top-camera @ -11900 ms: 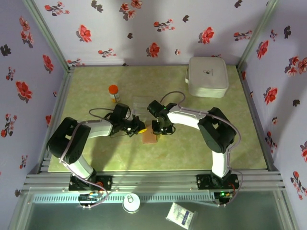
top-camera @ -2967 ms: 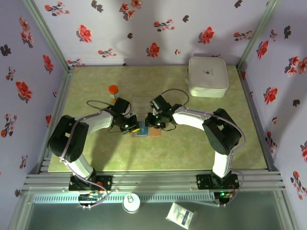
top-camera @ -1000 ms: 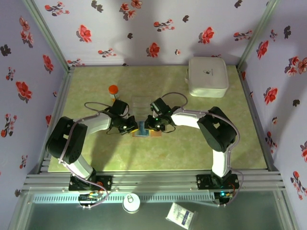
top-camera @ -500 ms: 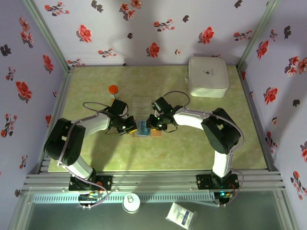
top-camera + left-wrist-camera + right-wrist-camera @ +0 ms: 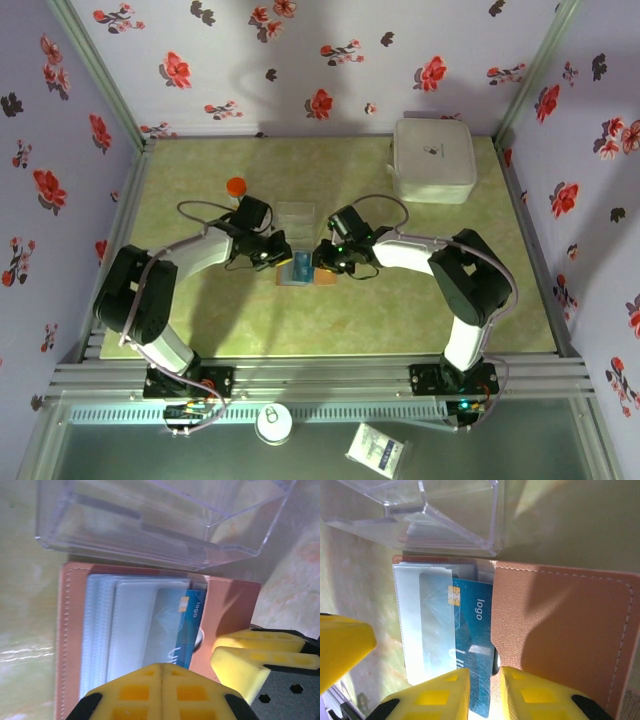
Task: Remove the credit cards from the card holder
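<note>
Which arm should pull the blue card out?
Right. The right fingers flank the blue card's exposed end by the holder's flap; the left fingers are shut, over the sleeves.

Top external: fixed, high behind arm bases [image 5: 188, 381], looking down over whole table [image 5: 400, 325]. 2 wrist cameras: close, facing down, sharing card holder [image 5: 68, 630], clear tray [image 5: 150, 522].
</note>
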You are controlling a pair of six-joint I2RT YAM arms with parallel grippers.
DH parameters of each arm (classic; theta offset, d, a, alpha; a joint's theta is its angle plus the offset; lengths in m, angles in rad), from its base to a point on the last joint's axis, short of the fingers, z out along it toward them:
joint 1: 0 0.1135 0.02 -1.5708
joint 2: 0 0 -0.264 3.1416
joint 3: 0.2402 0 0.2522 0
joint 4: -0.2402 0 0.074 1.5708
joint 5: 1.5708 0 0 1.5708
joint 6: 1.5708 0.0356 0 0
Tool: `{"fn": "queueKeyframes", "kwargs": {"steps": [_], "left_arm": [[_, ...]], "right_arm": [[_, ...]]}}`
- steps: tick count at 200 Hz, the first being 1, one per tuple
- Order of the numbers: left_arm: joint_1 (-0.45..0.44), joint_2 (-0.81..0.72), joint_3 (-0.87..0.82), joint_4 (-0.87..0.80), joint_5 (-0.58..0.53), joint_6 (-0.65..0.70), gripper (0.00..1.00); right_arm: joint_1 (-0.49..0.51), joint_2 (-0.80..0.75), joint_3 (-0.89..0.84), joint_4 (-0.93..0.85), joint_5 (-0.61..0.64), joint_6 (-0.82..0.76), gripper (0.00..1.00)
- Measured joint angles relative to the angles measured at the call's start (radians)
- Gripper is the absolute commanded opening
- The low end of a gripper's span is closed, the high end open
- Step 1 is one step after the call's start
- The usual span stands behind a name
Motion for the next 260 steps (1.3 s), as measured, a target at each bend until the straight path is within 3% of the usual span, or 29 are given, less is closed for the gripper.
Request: {"fn": "queueKeyframes", "kwargs": {"steps": [129,260], "left_arm": [[-0.012,0.09,0.005,-0.001,0.005,0.024,0.0],[-0.012,0.09,0.003,0.003,-0.001,0.023,0.0]], "right_arm": [[-0.011,0.057,-0.009,0.068,-0.032,0.026,0.34],[-0.034,0.104,-0.076,0.3,-0.163,0.105,0.19]]}}
